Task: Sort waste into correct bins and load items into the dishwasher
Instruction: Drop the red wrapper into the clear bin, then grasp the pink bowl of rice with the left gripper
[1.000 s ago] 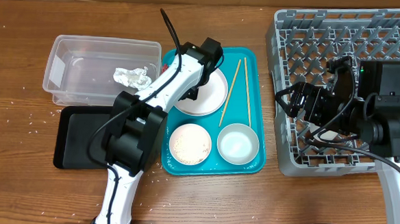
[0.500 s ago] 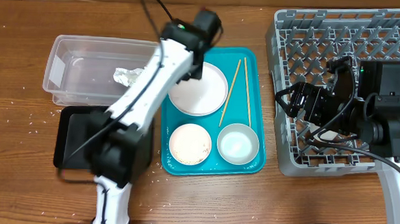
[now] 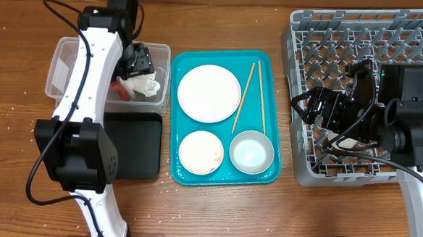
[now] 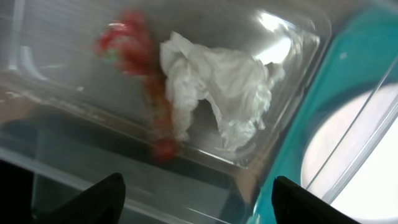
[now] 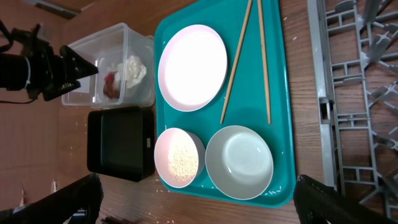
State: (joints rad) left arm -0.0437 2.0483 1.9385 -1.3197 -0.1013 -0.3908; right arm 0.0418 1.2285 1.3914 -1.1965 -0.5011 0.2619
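Two pieces of waste sit inside the clear tub [image 3: 66, 60]: the white tissue wad [image 4: 217, 87] and, just beside it on its left in the left wrist view, the red wrapper [image 4: 124, 40]. The wrapper is smeared by blur, so I cannot tell whether it lies flat on the tub floor.

- Left jaws: over the right end of the tub, spread wide, nothing between them. The waste is directly below them.
- Right jaws: over the left edge of the grey dish rack [image 3: 361, 39], pointing toward the teal tray [image 3: 263, 176], spread wide and empty.
- Black tray [image 3: 134, 147]: just in front of the tub, nothing visible in it.
- On the teal tray: the large white plate [image 3: 209, 93] at the far left, the chopsticks [image 3: 244, 97] to its right, a small white dish with rice [image 3: 200, 152] at the near left, and the pale bowl [image 3: 252, 151] at the near right.
- A few rice grains speck the desk [image 3: 214, 213].

Judgement: the dry waste looks sorted, while the rice and all the dishes are not yet dealt with. The tray lies between the two arms, to the right of the left jaws and to the left of the right jaws. The chopsticks' long axis runs near to far across the desk, one of them tilted slightly, so a grip would close across them from side to side. The right jaws are nearer to the chopsticks, the bowl and the rack. The left jaws are nearer to the plate and the rice dish.
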